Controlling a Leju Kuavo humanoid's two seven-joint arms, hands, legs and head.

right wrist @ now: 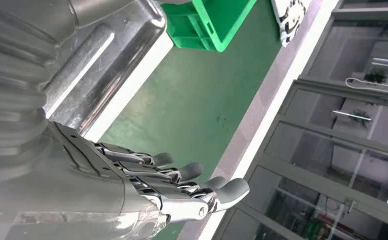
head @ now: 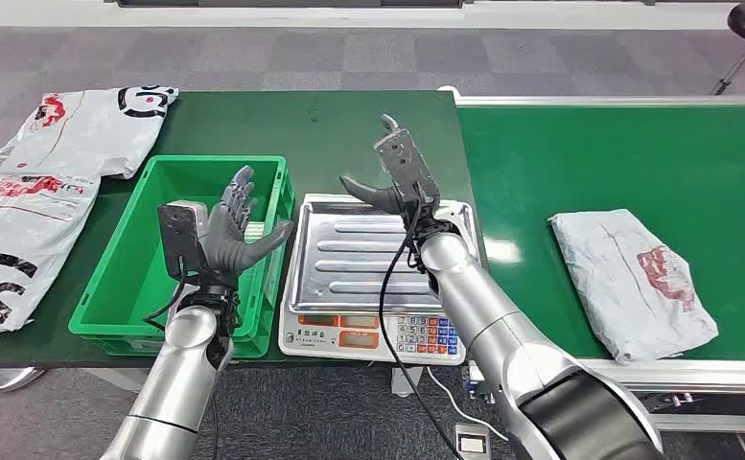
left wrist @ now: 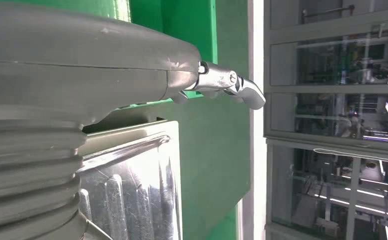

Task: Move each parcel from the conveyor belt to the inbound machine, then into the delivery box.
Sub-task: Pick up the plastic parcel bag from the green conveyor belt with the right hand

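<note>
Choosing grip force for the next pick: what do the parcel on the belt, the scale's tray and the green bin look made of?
Parcel: seemingly thin grey plastic film, matte, creased and slumped flat. Tray: likely stainless steel, glossy, ribbed, throwing bright reflections. Bin: looks like rigid moulded plastic, uniform green, faint sheen.

Before me stood the bench [head: 349, 125], its top dark green. On its left part lay two grey printed mail bags [head: 52, 172], one partly over the other, and the nearer one hung over the bench's left edge. Just right of them sat the green crate [head: 148, 249], and close beside the crate rested the weighing scale [head: 373, 287], its steel tray on top and its keypad facing me. The scale reached right to the bench's edge. Against that edge ran the conveyor belt [head: 637, 153], brighter green with a pale metal frame, and on it, well apart from the scale, lay one crumpled grey parcel [head: 632, 283] with red print.
</note>
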